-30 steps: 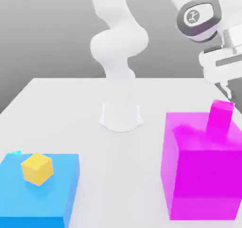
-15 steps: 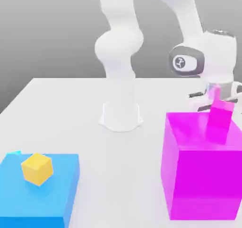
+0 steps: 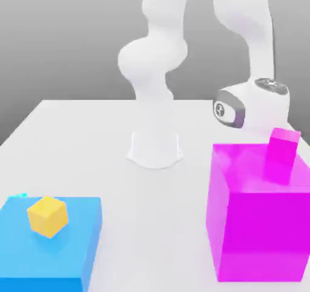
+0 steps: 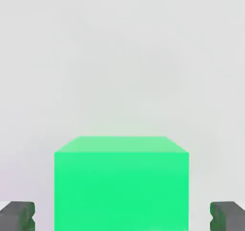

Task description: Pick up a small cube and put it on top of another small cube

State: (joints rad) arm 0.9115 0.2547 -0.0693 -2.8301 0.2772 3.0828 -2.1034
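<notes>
Arm has lowered; tool (image 4: pixel 122 215) straddles plain bright-green cube (image 4: pixel 121 184).

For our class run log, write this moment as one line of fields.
phase: reaching for pick | gripper: open, fingers either side of green cube, not touching | yellow cube: on blue block, uncovered | stack: not done

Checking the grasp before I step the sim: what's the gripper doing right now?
Gripper: open, one finger on each side of the green cube, with a gap between each finger and the cube; holding nothing.
</notes>
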